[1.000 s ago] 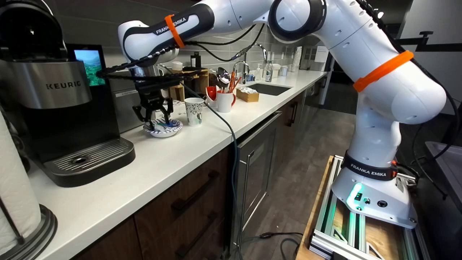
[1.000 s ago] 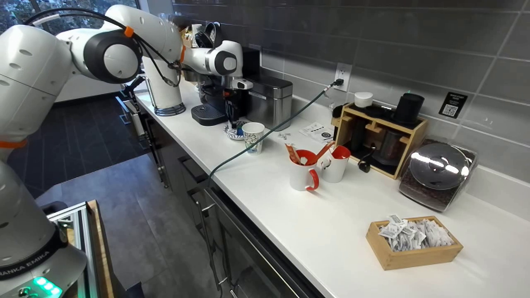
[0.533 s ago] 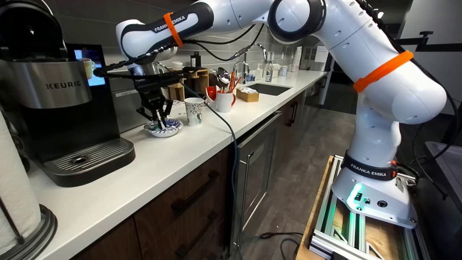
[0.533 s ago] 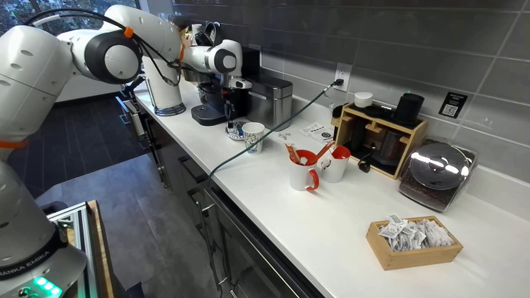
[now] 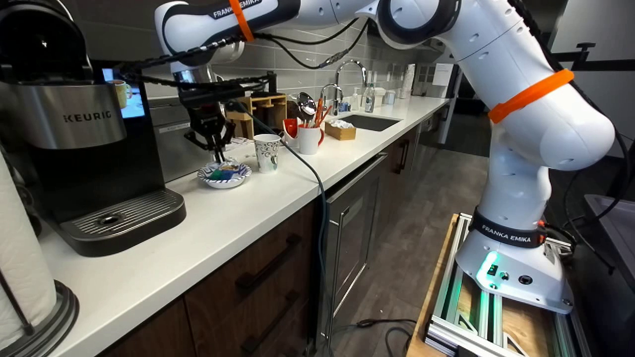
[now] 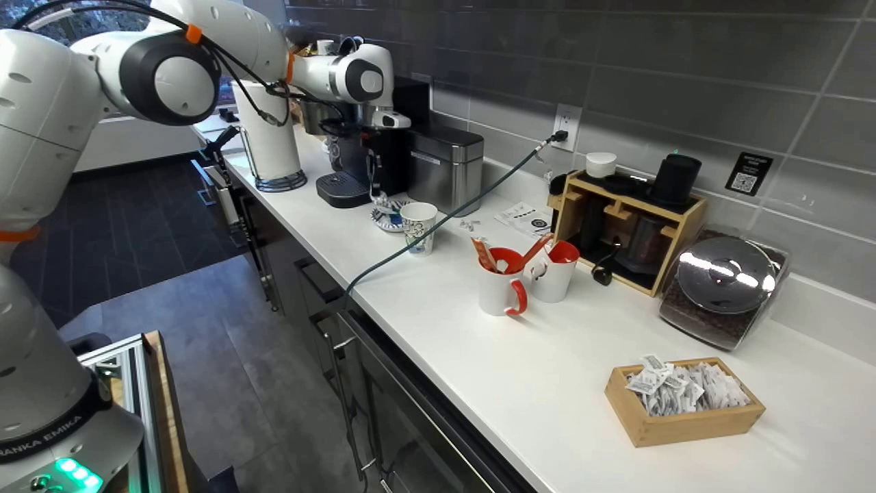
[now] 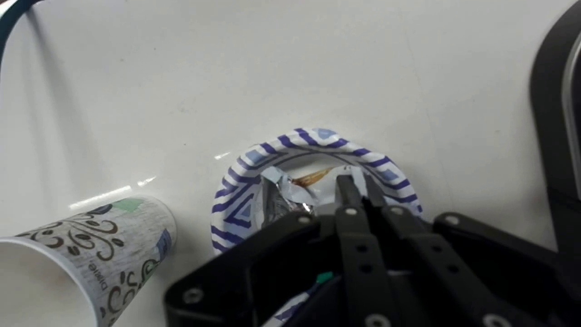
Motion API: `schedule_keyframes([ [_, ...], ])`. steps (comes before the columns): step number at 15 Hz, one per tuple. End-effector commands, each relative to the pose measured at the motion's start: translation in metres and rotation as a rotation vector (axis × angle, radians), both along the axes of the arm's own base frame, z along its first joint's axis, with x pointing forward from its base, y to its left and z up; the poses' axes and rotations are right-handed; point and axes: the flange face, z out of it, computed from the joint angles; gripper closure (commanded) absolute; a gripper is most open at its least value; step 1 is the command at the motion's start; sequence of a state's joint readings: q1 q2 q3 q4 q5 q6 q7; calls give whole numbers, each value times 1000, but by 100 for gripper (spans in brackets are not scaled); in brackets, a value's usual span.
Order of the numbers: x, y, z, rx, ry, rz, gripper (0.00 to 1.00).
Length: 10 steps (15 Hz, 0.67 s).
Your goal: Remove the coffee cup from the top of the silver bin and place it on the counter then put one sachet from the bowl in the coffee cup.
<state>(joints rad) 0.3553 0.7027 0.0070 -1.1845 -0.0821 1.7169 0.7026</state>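
In both exterior views the coffee cup [image 5: 267,153], pale with a dark swirl print, stands upright on the white counter [image 5: 233,213]. Beside it is the small bowl [image 5: 224,182] with a blue-and-white rim, holding blue and green packets [image 5: 221,174]. Just above the bowl my gripper [image 7: 357,179] is shut on a white-and-silver sachet [image 7: 325,191], pinched between the fingertips; its crumpled end hangs to one side. In an exterior view the sachet [image 6: 380,200] dangles over the bowl; whether its lower end touches the other packets I cannot tell. The silver bin [image 6: 448,171] stands behind, nothing on its lid.
The Keurig coffee machine [image 5: 89,116] stands close to the bowl, with a paper towel roll [image 5: 20,263] farther along. A dark green cable [image 6: 472,202] crosses the counter right by the cup. Red-and-white mugs [image 6: 501,291] and a wooden sachet box [image 6: 684,428] stand beyond.
The gripper's fingers stood apart down in the bowl a second ago. They have since come together on the sachet, and the arm has risen, lifting it above the bowl.
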Motion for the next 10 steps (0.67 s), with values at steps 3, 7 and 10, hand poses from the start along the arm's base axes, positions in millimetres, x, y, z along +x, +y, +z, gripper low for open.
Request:
schedule_keyframes([
  [3,-27,-35,54,-30,-97,-207,99],
  [7,-34,-83,83,-52,-177,-409,99],
  [10,-40,-113,89,-71,-210,-557,99],
])
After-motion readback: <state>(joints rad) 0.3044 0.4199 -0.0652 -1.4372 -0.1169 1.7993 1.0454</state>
